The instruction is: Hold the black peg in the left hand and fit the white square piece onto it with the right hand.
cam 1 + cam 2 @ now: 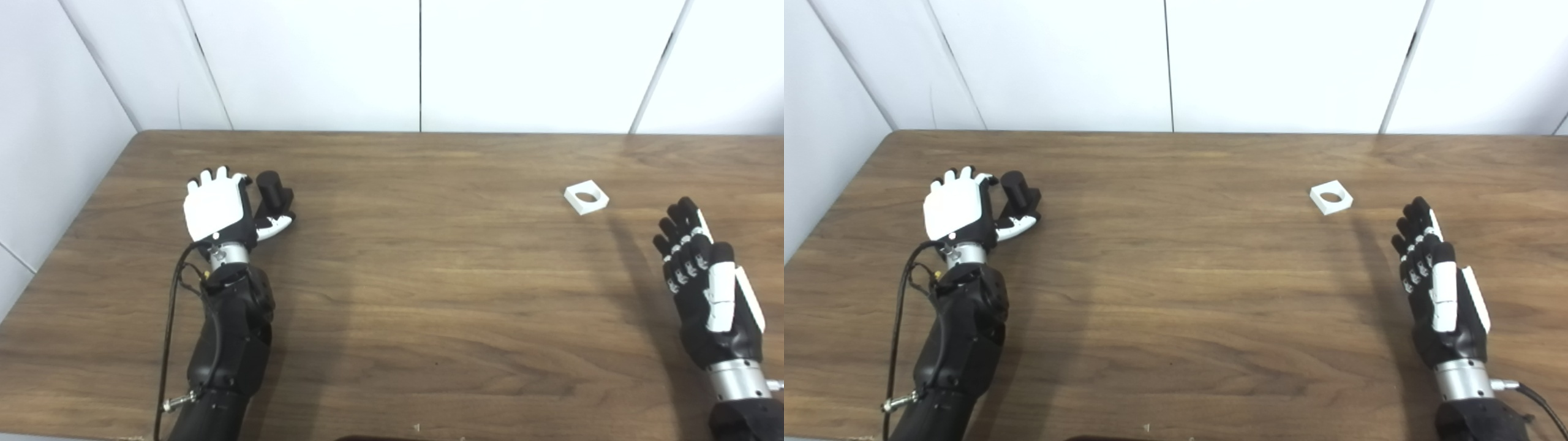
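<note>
Black peg [271, 191] is gripped by left hand [219, 208], far left. White square piece [587, 197] looks light, stiff, prob slippery; best pinched by outer edges. Right hand [704, 282] is open, empty.

The left hand [219, 209] shows its white back, fingers pointing forward. The right hand [710, 282] is edge-on, its fingers straight and close together.
</note>
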`<state>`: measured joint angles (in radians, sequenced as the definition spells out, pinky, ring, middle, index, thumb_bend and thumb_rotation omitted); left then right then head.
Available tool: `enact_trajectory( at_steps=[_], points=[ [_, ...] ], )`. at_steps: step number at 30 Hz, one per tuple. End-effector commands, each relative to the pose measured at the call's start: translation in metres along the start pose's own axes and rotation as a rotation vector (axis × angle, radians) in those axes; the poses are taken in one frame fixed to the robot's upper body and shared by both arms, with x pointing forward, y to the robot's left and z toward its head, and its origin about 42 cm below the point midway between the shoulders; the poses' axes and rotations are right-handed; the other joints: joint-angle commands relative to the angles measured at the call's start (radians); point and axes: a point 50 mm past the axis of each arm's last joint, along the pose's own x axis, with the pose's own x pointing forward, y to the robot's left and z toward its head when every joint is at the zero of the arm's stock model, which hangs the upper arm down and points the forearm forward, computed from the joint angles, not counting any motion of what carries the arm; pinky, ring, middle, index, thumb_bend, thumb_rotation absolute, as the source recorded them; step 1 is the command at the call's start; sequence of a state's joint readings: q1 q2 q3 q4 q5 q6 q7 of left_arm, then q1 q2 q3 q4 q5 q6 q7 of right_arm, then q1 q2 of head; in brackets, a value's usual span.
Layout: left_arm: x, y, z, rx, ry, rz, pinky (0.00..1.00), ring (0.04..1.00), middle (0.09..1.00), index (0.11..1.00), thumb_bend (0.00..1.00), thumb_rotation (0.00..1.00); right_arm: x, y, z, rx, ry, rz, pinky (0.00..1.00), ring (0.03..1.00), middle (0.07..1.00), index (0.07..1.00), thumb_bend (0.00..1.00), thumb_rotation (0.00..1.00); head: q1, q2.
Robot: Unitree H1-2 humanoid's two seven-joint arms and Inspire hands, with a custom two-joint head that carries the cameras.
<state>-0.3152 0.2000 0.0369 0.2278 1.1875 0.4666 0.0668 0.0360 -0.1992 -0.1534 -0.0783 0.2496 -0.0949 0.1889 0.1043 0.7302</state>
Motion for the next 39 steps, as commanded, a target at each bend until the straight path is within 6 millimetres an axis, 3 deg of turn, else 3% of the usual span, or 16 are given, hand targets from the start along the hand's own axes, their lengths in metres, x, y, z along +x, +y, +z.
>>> enact_trajectory(
  at_steps=[1,9,21,34,39],
  points=[
    [0.018,0.025,0.011,0.004,-0.010,0.079,1.00,1.000,0.953,0.764,0.76,0.49,-0.026,0.007,-0.038,0.063,0.123,-0.026,1.00,1.000,1.000,1.000,0.61,1.00,0.000,0.000],
    [0.028,0.023,0.014,0.036,-0.012,0.053,1.00,1.000,0.953,0.776,0.75,0.51,-0.027,0.007,-0.040,0.059,0.127,-0.029,1.00,1.000,1.000,1.000,0.62,1.00,-0.009,0.001],
    [0.035,0.018,0.019,0.047,-0.012,0.030,1.00,1.000,0.944,0.717,0.76,0.47,-0.030,0.009,-0.041,0.068,0.134,-0.035,1.00,1.000,1.000,1.000,0.63,1.00,-0.007,0.004],
    [0.032,0.019,0.020,0.023,-0.020,0.031,1.00,1.000,0.921,0.655,0.71,0.35,-0.031,0.007,-0.040,0.064,0.137,-0.034,1.00,1.000,1.000,1.000,0.64,1.00,-0.003,0.009],
    [0.030,0.019,0.020,-0.033,-0.017,0.034,1.00,1.000,0.909,0.585,0.71,0.23,-0.030,0.007,-0.040,0.066,0.128,-0.026,1.00,1.000,1.000,1.000,0.61,1.00,0.001,0.012]
  ],
)
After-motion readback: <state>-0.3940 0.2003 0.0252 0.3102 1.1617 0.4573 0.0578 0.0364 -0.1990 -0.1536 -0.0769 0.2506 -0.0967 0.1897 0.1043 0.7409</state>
